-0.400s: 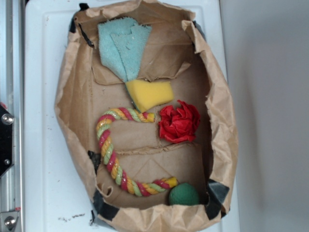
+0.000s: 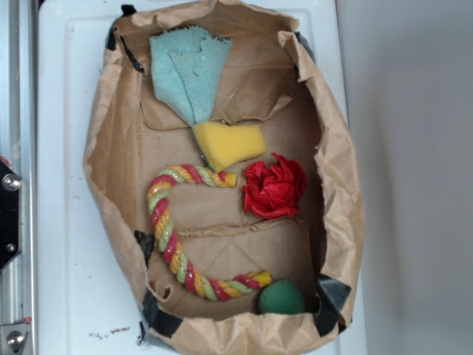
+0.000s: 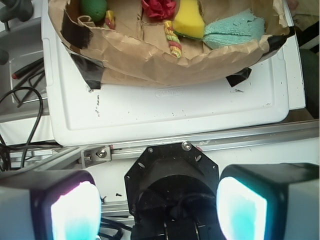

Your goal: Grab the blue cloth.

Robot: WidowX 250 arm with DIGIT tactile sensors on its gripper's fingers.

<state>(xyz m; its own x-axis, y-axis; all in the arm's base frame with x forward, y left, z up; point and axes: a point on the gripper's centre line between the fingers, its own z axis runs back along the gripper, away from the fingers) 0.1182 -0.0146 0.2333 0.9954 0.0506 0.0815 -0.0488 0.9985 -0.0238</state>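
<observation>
The blue cloth (image 2: 188, 70) is a pale aqua fuzzy rag lying folded at the far end of the brown paper bag tray (image 2: 111, 148). In the wrist view the blue cloth (image 3: 235, 31) shows at the top right, behind the bag's crumpled wall (image 3: 165, 62). My gripper (image 3: 157, 212) does not appear in the exterior view. In the wrist view it hangs over the robot's base, far from the bag, open, with nothing between its wide-apart glowing pads (image 3: 75, 212).
Inside the bag lie a yellow sponge wedge (image 2: 228, 144), a red paper rosette (image 2: 275, 186), a striped rope toy (image 2: 174, 237) and a green ball (image 2: 281, 298). The bag sits on a white board (image 2: 63, 222). A metal rail (image 2: 15, 185) runs along the left.
</observation>
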